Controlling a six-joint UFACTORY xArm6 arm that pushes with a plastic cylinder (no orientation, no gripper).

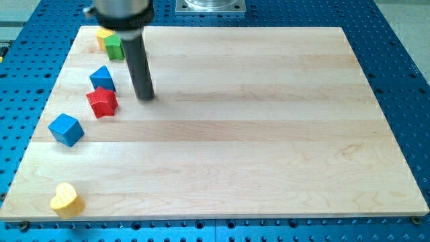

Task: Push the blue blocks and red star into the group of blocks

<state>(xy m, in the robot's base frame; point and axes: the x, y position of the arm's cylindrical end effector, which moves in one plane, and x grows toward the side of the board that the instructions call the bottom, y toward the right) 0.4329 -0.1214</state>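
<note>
The red star point(102, 101) lies at the view's left on the wooden board point(269, 134). A blue block point(103, 78) sits just above it, nearly touching. A blue cube point(66, 129) lies lower left of the star, apart from it. A green block point(114, 47) and a yellow block point(103, 37) sit together at the top left, partly hidden by the rod's holder. My tip point(146, 97) rests on the board to the right of the red star and the upper blue block, a short gap away.
A yellow heart point(66, 199) lies near the board's bottom left corner. The board sits on a blue perforated table point(403, 40). A metal mount point(209, 6) shows at the view's top.
</note>
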